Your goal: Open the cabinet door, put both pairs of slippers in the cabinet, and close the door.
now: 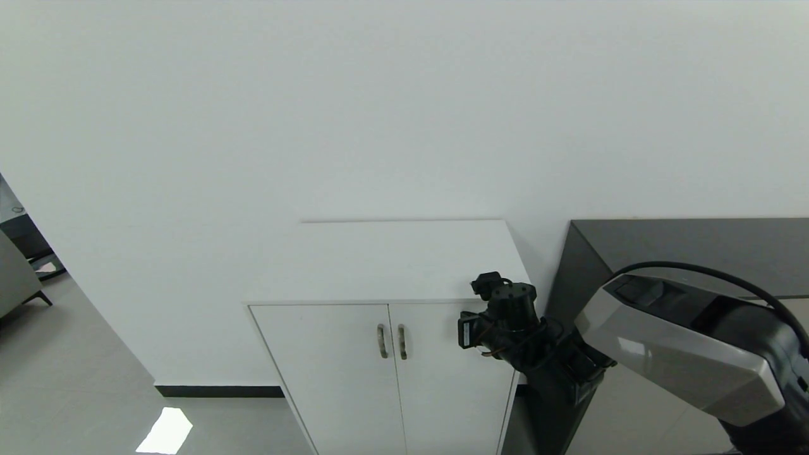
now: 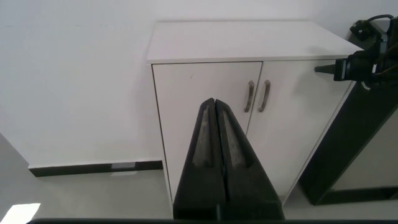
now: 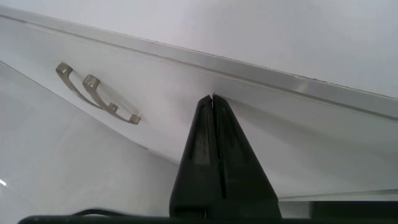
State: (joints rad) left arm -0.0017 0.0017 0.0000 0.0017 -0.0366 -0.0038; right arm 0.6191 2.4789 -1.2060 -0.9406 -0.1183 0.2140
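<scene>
White wall (image 1: pixel 404 95) is backing a white cabinet (image 1: pixel 392 265) that is standing on a grey floor (image 1: pixel 76 379). Both cabinet doors are sitting shut, their two metal handles (image 1: pixel 382 341) lying side by side at the cabinet's middle seam. A dark grey unit (image 1: pixel 695 243) is standing just beside the cabinet's right side. Right claw (image 3: pixel 213 99) is hovering at the right door's upper corner, fingers pressed together; contact unclear. Left claw (image 2: pixel 214 102) is hanging in front of the cabinet, well apart, fingers likewise together.
</scene>
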